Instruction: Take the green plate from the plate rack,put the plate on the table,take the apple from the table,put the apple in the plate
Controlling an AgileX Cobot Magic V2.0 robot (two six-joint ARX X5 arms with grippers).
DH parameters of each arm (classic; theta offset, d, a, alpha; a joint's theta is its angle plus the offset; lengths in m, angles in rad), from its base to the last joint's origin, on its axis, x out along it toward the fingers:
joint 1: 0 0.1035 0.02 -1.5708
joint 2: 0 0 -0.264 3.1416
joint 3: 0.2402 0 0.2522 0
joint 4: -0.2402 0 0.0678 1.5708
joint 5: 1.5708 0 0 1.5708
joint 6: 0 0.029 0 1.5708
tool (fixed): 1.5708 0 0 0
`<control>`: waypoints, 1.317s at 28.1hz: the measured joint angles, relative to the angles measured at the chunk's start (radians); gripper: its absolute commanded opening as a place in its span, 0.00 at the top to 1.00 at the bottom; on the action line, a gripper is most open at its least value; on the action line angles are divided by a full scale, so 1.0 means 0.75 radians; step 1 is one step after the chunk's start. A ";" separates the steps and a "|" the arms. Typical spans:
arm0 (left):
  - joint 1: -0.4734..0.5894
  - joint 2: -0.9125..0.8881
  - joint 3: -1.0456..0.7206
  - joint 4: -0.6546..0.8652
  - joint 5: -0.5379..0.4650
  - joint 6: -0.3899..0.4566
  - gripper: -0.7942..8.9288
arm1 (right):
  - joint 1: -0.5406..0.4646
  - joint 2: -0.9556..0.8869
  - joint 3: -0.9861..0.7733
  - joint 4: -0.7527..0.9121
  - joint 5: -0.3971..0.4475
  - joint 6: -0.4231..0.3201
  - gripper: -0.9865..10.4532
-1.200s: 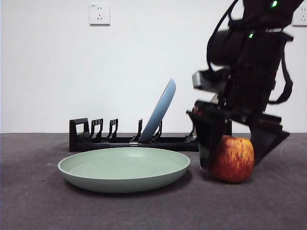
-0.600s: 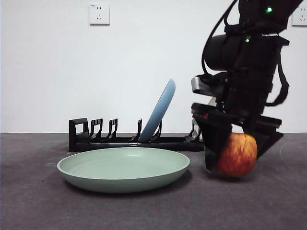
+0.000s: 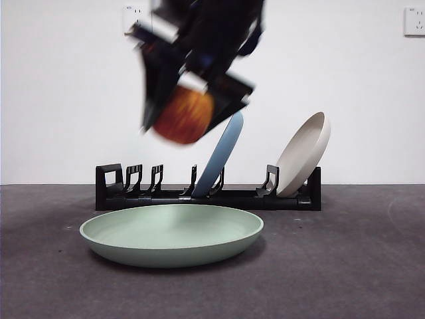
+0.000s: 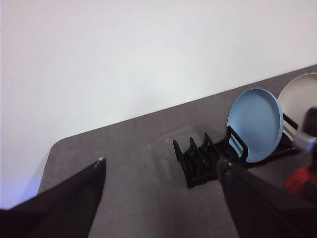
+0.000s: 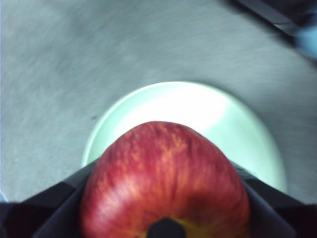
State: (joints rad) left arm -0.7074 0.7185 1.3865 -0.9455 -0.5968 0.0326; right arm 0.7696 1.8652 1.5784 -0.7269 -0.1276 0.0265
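High above the desk (image 3: 372,279), the right end effector (image 3: 189,93) grips the apple (image 3: 184,116) between its two black jaws, one jaw pressed to each side of the fruit; the arm and apple appear motion-blurred in the front view. Seen from the right wrist, the apple (image 5: 166,191) fills the space between the jaws, with the green plate (image 5: 198,114) directly beneath it on the desk (image 5: 54,84). The green plate (image 3: 171,234) lies flat on the desk in front of the plate rack (image 3: 166,193), apart from it. Standing tilted in the rack's slots are a blue plate (image 3: 220,154) near the middle and a beige plate (image 3: 304,153) at one end. The left end effector (image 4: 161,198) is held high, well away from the plate rack (image 4: 198,158), its jaws spread wide with nothing between them; the blue plate (image 4: 255,124) and the beige plate (image 4: 299,96) show beyond.
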 measured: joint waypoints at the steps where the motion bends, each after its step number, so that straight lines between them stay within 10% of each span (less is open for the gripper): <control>1: 0.000 0.000 0.000 -0.012 0.000 0.001 0.53 | 0.015 0.051 0.000 -0.006 0.000 -0.001 0.92; 15: 0.000 0.001 0.000 -0.115 0.001 0.000 0.53 | 0.037 0.308 0.002 -0.037 0.071 -0.001 0.90; 22: -0.001 0.001 0.000 -0.153 0.001 -0.005 0.53 | 0.037 0.308 0.003 -0.038 0.071 0.000 0.39; 37: 0.000 0.028 0.000 -0.178 0.008 -0.046 0.53 | 0.038 0.242 0.003 -0.049 0.072 0.014 0.39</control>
State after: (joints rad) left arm -0.7074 0.7399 1.3865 -1.0790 -0.5907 -0.0021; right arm 0.7979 2.0464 1.5803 -0.7635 -0.0738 0.0372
